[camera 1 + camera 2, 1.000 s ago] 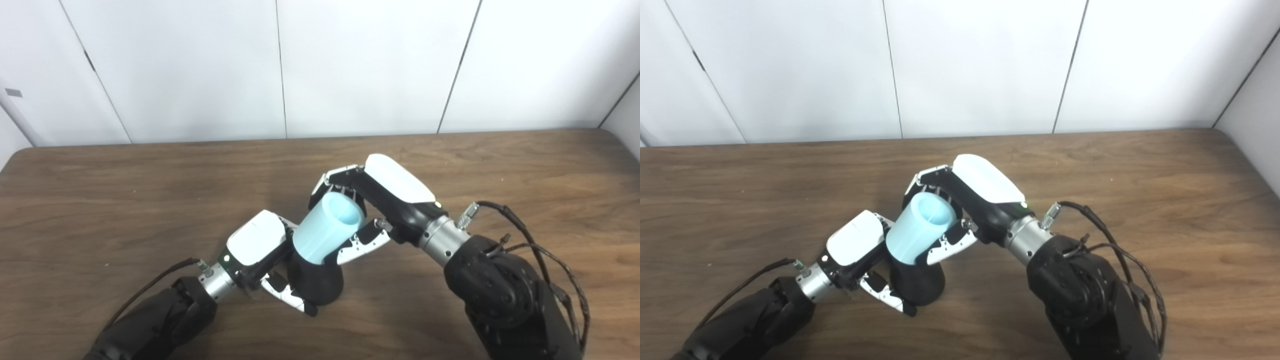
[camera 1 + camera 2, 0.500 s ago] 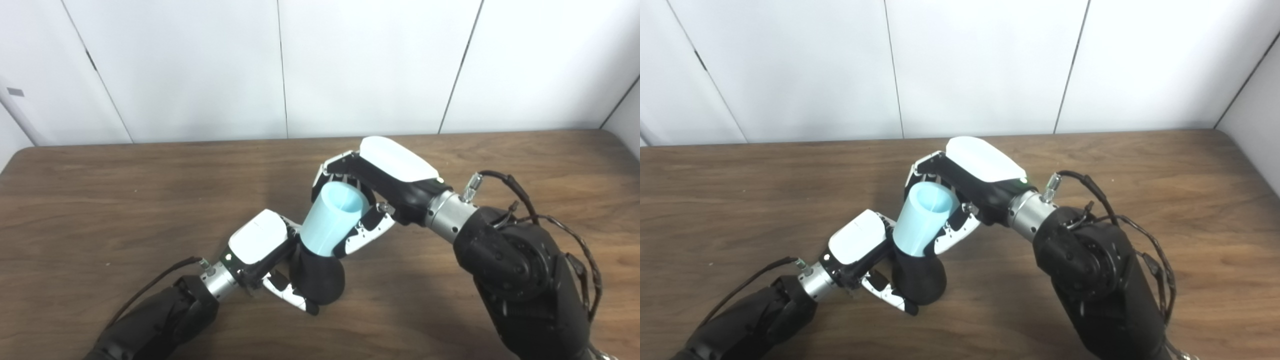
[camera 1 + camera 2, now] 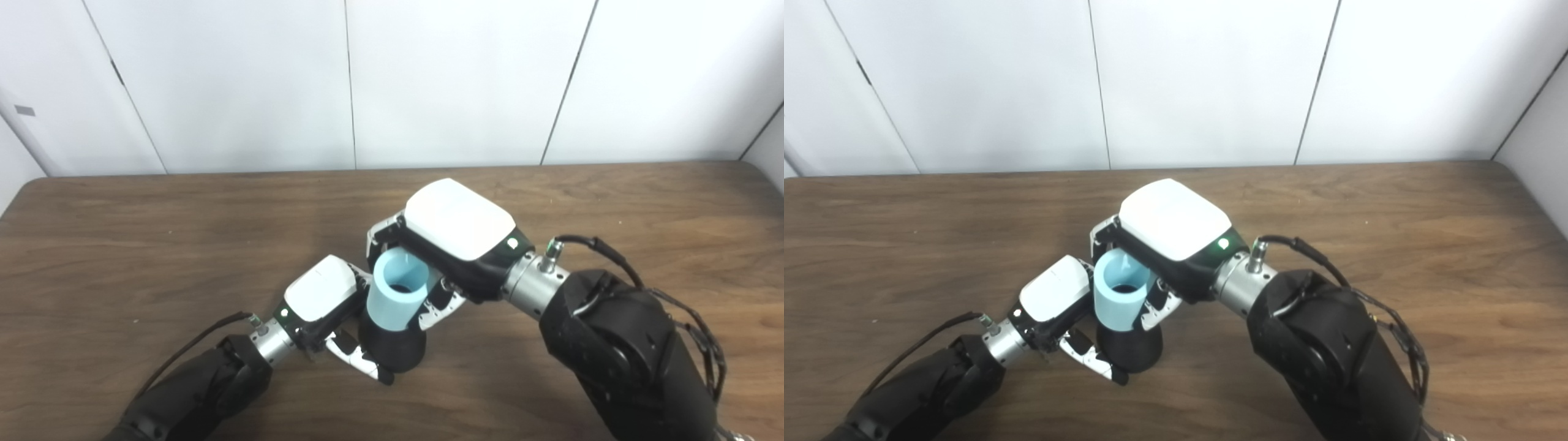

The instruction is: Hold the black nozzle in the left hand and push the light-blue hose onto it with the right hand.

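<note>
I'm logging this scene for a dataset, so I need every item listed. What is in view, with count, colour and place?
hose: one, light blue, a short tube near the table's middle, its open end up, its lower end on the nozzle.
nozzle: one, black, under the hose, its base low by the table.
table: one, brown wood, filling the lower part of both views.
wall: white panels with dark seams, behind the table.
left hand: one, white and black, shut on the nozzle from the left.
right hand: one, white and black, shut on the hose from the right and above.
</note>
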### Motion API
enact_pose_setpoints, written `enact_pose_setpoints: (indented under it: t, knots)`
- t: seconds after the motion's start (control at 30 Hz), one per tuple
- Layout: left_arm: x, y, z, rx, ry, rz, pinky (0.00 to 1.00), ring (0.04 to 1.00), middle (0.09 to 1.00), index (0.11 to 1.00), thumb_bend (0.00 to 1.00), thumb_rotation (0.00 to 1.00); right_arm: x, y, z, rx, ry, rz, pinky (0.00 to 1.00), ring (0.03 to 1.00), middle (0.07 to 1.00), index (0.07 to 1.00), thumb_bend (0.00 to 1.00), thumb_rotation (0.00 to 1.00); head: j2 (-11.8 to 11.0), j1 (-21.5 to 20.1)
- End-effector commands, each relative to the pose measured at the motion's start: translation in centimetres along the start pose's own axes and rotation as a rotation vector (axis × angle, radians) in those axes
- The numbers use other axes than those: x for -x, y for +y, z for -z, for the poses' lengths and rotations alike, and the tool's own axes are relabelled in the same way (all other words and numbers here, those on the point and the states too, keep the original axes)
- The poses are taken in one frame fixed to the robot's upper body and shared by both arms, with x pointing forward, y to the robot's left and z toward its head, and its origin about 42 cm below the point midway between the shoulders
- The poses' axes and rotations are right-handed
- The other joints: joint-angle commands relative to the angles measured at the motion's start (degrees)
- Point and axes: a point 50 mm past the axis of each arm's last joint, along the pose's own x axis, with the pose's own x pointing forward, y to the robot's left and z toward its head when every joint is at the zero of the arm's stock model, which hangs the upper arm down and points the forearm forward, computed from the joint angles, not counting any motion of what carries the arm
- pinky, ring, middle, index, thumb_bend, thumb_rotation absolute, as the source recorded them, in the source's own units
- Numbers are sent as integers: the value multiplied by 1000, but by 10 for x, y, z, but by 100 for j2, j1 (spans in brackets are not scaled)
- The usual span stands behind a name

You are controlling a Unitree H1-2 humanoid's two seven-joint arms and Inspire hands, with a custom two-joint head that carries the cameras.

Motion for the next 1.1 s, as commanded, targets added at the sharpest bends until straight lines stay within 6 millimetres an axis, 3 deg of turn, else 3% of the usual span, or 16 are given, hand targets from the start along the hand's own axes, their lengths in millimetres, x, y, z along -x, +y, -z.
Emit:
enact_pose_setpoints:
  t: [0.0, 0.5, 1.07]
  knots:
    - [26, -78, -33, 147, 43, 159, 202, 269, 402, 510, 516, 0, 0, -4, 0, 59, -24, 25, 229, 403, 430, 498, 520, 0, 6, -23]
    - [25, -78, -34, 150, 39, 173, 195, 258, 396, 507, 515, 0, 6, 13, 0, 266, -80, 105, 190, 430, 482, 477, 523, 0, -13, -25]
    - [24, -79, -35, 148, 36, 175, 182, 244, 391, 504, 515, 0, 0, 7, 7, 177, -11, 9, 197, 432, 482, 478, 522, 0, -22, -31]
